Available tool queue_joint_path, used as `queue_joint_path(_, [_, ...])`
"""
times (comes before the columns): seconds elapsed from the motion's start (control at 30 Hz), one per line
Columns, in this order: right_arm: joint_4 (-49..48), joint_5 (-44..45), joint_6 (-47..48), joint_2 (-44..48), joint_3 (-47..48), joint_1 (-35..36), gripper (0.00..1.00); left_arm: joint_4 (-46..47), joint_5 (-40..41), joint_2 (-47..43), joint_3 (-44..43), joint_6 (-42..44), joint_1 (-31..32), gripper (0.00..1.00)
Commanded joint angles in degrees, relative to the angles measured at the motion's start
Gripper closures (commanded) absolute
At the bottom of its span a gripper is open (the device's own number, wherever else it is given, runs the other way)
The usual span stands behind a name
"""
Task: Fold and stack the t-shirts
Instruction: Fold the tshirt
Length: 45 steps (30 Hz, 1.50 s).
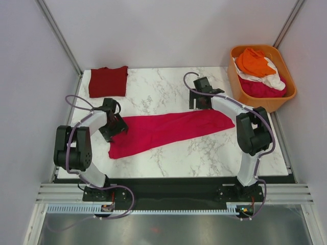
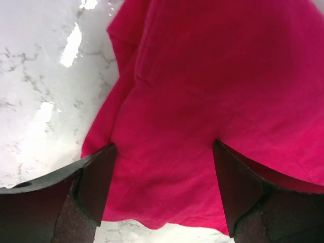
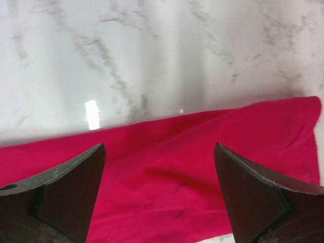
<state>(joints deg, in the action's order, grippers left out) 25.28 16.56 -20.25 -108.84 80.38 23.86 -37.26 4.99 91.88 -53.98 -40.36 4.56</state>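
Note:
A bright magenta-pink t-shirt lies folded into a long band across the middle of the marble table. My left gripper hovers open over its left end, cloth lying flat below the spread fingers. Above the band's right part, my right gripper is open too; in the right wrist view the shirt lies loose beneath it. A maroon-red t-shirt rests folded at the table's far left corner. More t-shirts, orange, white and pink, are piled in the tub.
The rigid orange tub stands in the table's far right corner. Grey walls close in on the left, back and right. Bare marble shows beyond the shirt's far edge.

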Motion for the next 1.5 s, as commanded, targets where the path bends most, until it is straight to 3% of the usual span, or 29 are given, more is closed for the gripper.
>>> queue_joint_path(0.0, [2.23, 1.98, -0.84, -4.01, -0.40, -2.67, 0.04, 5.34, -2.44, 4.43, -0.43, -2.36, -0.16, 0.16])
queue_joint_path(0.03, [2.32, 2.42, -1.45, -5.06, -0.66, -3.11, 0.04, 5.61, -2.53, 5.24, -0.69, -1.92, -0.16, 0.17])
queue_joint_path(0.1, [2.23, 2.95, -2.07, -5.59, -2.41, -4.25, 0.04, 5.88, -2.19, 8.04, -2.00, -1.04, -0.16, 0.31])
queue_joint_path(0.13, [2.15, 2.96, -2.60, -5.77, -3.55, -4.52, 0.04, 5.88, -1.66, 8.84, -2.62, -0.86, -0.16, 0.64])
queue_joint_path(0.2, [1.88, 3.31, -3.04, -5.95, -4.87, -4.78, 0.04, 5.97, -1.04, 11.38, -4.72, -0.60, -0.16, 0.94])
queue_joint_path(0.23, [1.71, 3.22, -3.56, -6.12, -6.10, -4.87, 0.04, 5.97, -0.78, 12.18, -5.69, -0.34, -0.16, 0.98])
queue_joint_path(0.43, [-0.13, -4.67, -5.94, -2.97, -16.36, -4.26, 0.04, 5.88, -0.42, 16.57, -18.77, -0.16, -0.34, 0.98])
queue_joint_path(0.5, [-1.98, -10.04, -7.52, 0.36, -20.42, -3.47, 0.04, 1.27, 3.75, 18.07, -27.21, 4.02, -0.16, 0.98])
queue_joint_path(0.6, [-4.01, -16.37, -10.85, 5.90, -27.89, 0.21, 0.05, 0.78, 1.17, 23.59, -41.08, 8.78, 1.50, 0.98])
queue_joint_path(0.63, [-4.44, -17.86, -12.08, 7.57, -30.78, 3.71, 0.05, 0.08, 0.38, 28.49, -49.39, 10.29, 2.99, 0.98])
queue_joint_path(0.7, [-4.71, -19.71, -16.37, 12.30, -33.95, 8.64, 0.05, -1.15, -0.60, 34.39, -58.21, 14.49, 4.23, 0.98])
queue_joint_path(0.73, [-4.80, -20.07, -18.05, 13.81, -34.76, 14.41, 0.05, -2.55, -0.69, 37.56, -63.05, 15.13, 4.84, 0.98])
queue_joint_path(0.77, [-4.89, -20.42, -19.72, 16.70, -35.37, 17.33, 0.05, -5.00, -1.73, 44.72, -73.80, 15.92, 4.93, 0.98])
queue_joint_path(0.87, [-6.46, -22.09, -24.83, 21.19, -36.26, 28.85, 0.04, -6.86, -10.50, 54.61, -93.68, 15.84, 4.93, 0.98])
queue_joint_path(0.93, [-7.69, -24.46, -23.00, 22.35, -33.72, 34.56, 0.04, -3.54, -16.99, 59.11, -97.10, 14.35, 5.37, 0.98])
queue_joint_path(0.97, [-6.83, -24.38, -21.77, 22.87, -32.32, 35.63, 0.04, 2.74, -19.65, 58.77, -95.63, 12.95, 5.46, 0.96])
queue_joint_path(1.0, [-5.60, -21.77, -20.72, 23.31, -29.61, 36.52, 0.03, 4.98, -23.15, 58.42, -93.87, 12.85, 5.81, 0.77])
queue_joint_path(1.07, [-1.04, -17.90, -18.69, 24.28, -27.13, 36.52, 0.02, 5.88, -21.00, 57.98, -92.72, 14.07, 7.04, 0.37])
queue_joint_path(1.1, [0.63, -15.35, -17.73, 24.46, -24.25, 36.44, 0.02, 5.79, -18.38, 56.85, -92.28, 14.17, 7.04, 0.01])
queue_joint_path(1.23, [9.60, -6.03, -13.77, 23.85, -16.41, 36.00, 0.02, 5.62, -17.12, 52.45, -88.94, 14.96, 5.82, 0.00])
queue_joint_path(1.47, [8.48, -9.24, -9.20, 20.35, -7.70, 26.26, 0.02, 5.17, -11.77, 33.83, -76.74, 16.72, 5.37, 0.00])
